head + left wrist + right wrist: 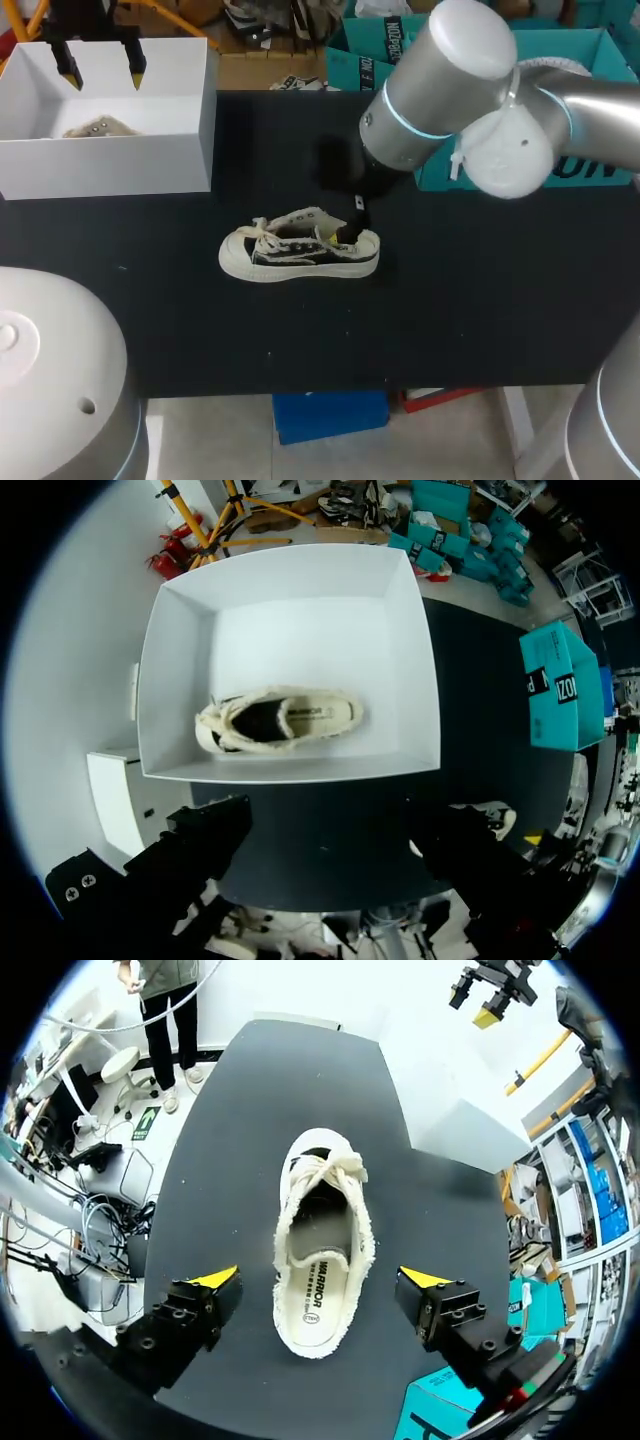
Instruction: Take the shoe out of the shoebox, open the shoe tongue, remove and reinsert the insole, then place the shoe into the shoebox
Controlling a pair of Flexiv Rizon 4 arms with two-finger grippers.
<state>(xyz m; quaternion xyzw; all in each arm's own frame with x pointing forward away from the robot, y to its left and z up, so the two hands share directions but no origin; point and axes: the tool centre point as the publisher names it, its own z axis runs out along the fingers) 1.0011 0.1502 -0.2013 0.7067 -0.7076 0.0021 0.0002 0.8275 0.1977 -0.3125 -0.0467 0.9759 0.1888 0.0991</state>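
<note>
**Q:** Where was the shoebox (pixel 150 160) located?

**A:** At the far left corner of the table (pixel 480 320). One shoe (pixel 98 127) lay inside it. The left gripper (pixel 102 72) hung above it, jaws apart.

**Q:** And the second shoe (pixel 298 247)?

**A:** Upright near the table's middle, right of and nearer than the shoebox, toe leftward. The right gripper (pixel 320 1278) hung over its heel end, jaws on either side, not touching.

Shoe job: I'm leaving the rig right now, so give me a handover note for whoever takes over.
Open left gripper hangs above the shoebox, holding nothing.
Open right gripper is over the heel of the shoe, fingers either side, not touching.
That shoe stands on the table, its insole inside; another shoe lies in the shoebox.
Done: shoe taken out.
Left: open it up, insole out and back in, shoe back into the shoebox.
</note>
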